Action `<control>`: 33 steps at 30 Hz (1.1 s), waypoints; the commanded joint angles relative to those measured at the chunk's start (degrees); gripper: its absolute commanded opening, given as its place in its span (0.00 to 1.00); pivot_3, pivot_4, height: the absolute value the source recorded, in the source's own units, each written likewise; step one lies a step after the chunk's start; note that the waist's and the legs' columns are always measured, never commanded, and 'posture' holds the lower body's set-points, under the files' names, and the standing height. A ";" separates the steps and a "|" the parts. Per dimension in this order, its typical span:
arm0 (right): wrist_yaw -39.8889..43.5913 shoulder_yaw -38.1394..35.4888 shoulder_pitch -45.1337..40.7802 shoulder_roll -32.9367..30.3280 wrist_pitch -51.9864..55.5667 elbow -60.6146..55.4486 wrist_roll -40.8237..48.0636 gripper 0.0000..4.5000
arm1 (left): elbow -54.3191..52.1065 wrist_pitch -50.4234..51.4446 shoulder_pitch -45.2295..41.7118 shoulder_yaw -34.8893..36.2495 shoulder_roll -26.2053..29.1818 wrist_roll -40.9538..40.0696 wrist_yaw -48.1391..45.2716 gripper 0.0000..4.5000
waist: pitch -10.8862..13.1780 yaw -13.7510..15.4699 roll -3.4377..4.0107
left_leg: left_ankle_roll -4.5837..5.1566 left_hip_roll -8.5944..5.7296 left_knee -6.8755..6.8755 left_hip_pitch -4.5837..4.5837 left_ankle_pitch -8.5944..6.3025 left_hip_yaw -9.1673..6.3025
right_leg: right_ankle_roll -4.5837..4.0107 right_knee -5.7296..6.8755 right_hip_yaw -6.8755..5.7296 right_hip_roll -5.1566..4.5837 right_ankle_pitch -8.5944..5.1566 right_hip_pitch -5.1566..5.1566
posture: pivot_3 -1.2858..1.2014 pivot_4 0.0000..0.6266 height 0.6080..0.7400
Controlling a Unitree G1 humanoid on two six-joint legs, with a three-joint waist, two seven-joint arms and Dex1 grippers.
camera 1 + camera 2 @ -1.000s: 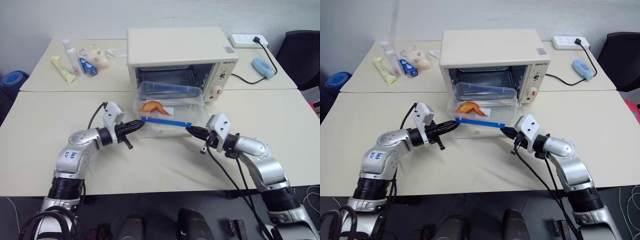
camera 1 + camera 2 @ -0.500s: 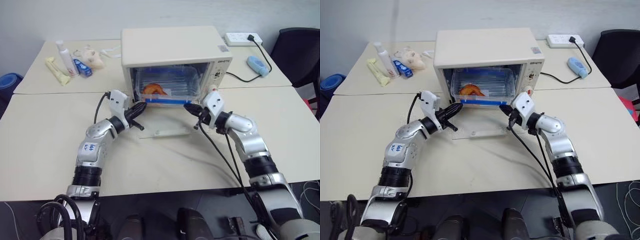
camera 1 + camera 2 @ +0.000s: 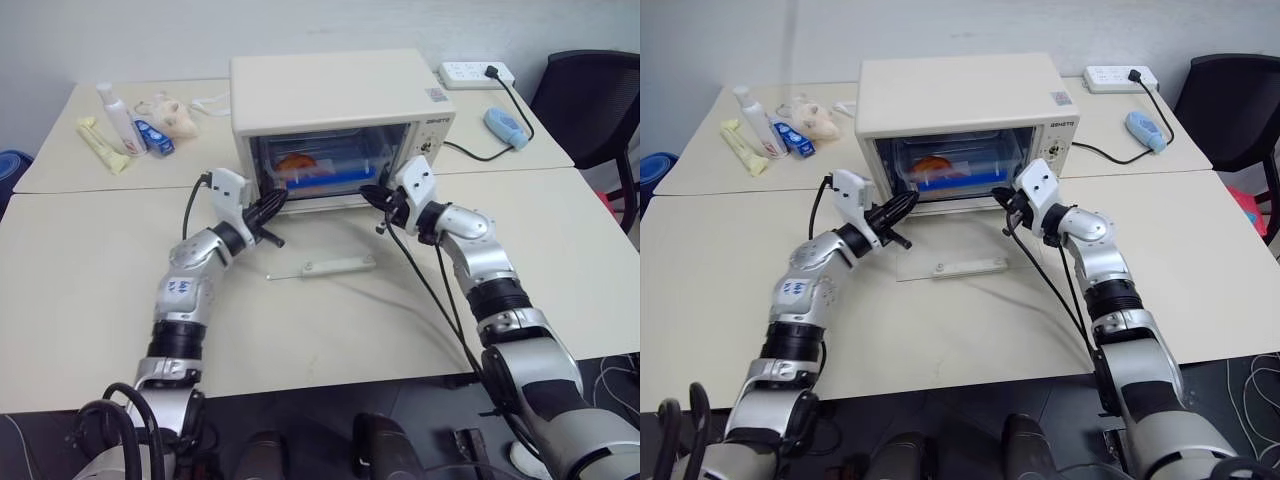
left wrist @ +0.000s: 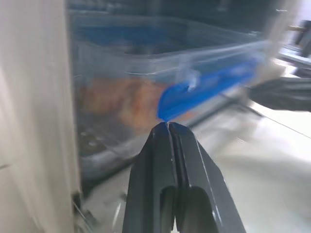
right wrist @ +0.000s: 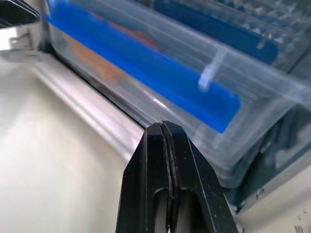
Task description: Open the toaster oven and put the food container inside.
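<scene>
Left eye view: the toaster oven [image 3: 340, 100], cream-white and boxy, stands on the worktop [image 3: 90, 290] with its glass door [image 3: 325, 255] dropped flat in front. The food container [image 3: 325, 165], clear plastic with blue clips and orange food, sits inside the oven cavity. The left gripper [image 3: 281, 199] is at the oven's left front edge, fingers [image 4: 165, 160] pressed together, tips just beside the container's blue clip, gripping nothing. The right gripper [image 3: 366, 192] is at the oven's right front edge, fingers [image 5: 165, 160] closed, empty.
</scene>
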 commanded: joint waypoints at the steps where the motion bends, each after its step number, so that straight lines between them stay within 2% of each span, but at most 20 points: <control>1: 4.21 -2.95 4.30 -4.03 3.82 -11.31 3.96 0.00 | -10.46 3.58 3.75 2.74 5.02 -5.73 -6.50 0.26 | 0.01 0.04 0.02 | 0.00 0.01 -0.01 -0.02 0.00 -0.04 | 0.00 -0.02 -0.02 -0.01 0.00 0.00 | 0.52 0.24 1.00; 5: 8.91 -6.18 12.27 -10.42 6.51 -20.32 7.58 0.00 | -18.36 3.69 10.94 7.73 13.58 -10.65 -15.10 0.54 | 0.04 0.47 0.07 | 0.00 0.00 0.03 -0.04 0.00 -0.06 | 0.00 -0.03 -0.03 -0.05 0.00 0.02 | 0.52 0.24 1.00; 7: 14.68 -7.87 17.84 -15.21 4.38 -20.83 8.97 0.00 | -20.16 3.24 16.39 11.05 20.65 -13.27 -24.40 0.68 | 0.05 0.68 0.09 | 0.00 0.00 0.02 -0.03 0.00 -0.03 | 0.00 -0.06 -0.02 -0.04 0.00 0.03 | 0.52 0.24 1.00; 9: 20.49 -8.79 22.02 -18.64 2.02 -19.15 10.31 0.00 | -19.82 4.07 21.36 13.26 27.56 -15.07 -32.81 0.82 | 0.08 0.90 0.13 | -0.01 -0.01 -0.02 0.00 -0.02 0.00 | -0.01 -0.14 -0.02 -0.03 -0.01 0.08 | 0.52 0.24 1.00; 12: 23.87 -8.72 22.95 -19.82 -3.73 -10.51 8.79 0.00 | -16.74 4.60 23.95 15.14 33.05 -16.50 -39.19 0.99 | 0.11 0.95 0.17 | 0.01 -0.01 0.01 0.01 -0.03 0.09 | -0.01 -0.27 -0.01 -0.02 0.00 0.15 | 0.52 0.24 1.00; 16: 25.69 -7.40 20.49 -17.82 -9.77 -0.76 6.61 0.00 | -14.83 3.83 23.92 15.48 34.08 -16.33 -41.21 0.99 | 0.19 0.77 0.42 | 0.02 -0.01 0.00 0.18 -0.03 0.17 | -0.02 -0.14 0.10 -0.02 0.02 0.22 | 0.52 0.24 1.00; 21: 26.85 -7.30 17.70 -13.07 -13.29 4.31 7.20 0.00 | -18.73 5.81 23.61 15.98 30.25 -18.57 -36.38 0.99 | 0.22 0.51 0.45 | 0.01 0.03 -0.04 0.15 -0.03 0.22 | -0.02 -0.13 0.13 0.01 0.01 0.12 | 0.52 0.24 1.00; 27: 26.20 -9.98 15.37 -8.73 -14.58 4.89 10.34 0.00 | -23.19 9.00 25.28 17.74 26.88 -21.32 -30.36 0.99 | 0.23 0.64 0.47 | 0.01 0.04 0.02 0.12 -0.03 0.18 | -0.02 -0.12 0.11 0.00 0.02 0.13 | 0.52 0.24 1.00; 33: 23.63 -14.80 14.04 -5.70 -12.34 0.36 16.28 0.00 | -23.21 9.13 25.15 19.48 24.89 -21.91 -25.83 0.99 | 0.23 0.71 0.48 | 0.00 0.03 0.03 0.11 -0.03 0.14 | -0.02 -0.11 0.10 -0.02 0.02 0.14 | 0.52 0.24 1.00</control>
